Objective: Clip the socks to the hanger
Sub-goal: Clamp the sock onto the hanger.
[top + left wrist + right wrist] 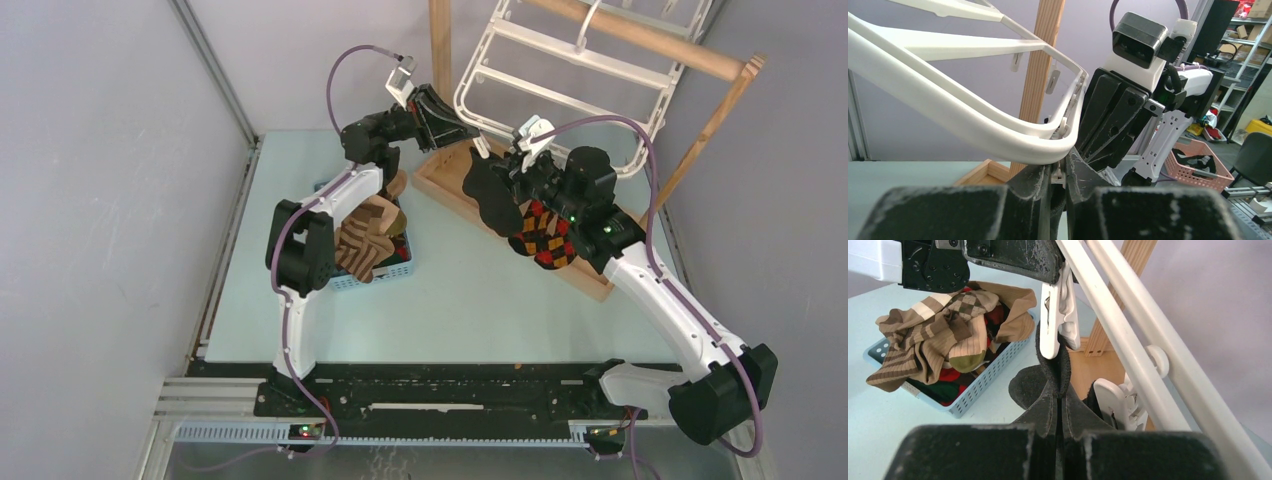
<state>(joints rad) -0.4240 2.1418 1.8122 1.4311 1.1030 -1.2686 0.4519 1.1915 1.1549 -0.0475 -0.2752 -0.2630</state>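
From above, the step in hand is feeding a sock (488, 196) into a clip at the near-left corner of the hanger (580, 52). The left gripper (432, 112) and right gripper (500, 165) meet there. Other socks (365, 240) lie in a blue basket (398, 272), well apart to the left.

From the left wrist, the left jaws pinch the clip (1058, 172) just under the frame.

From the right wrist, the right jaws press together on the sock's black edge, which stands up into the clip's mouth just above them. Next, I judge, the left must let the clip bite before the right lets go.
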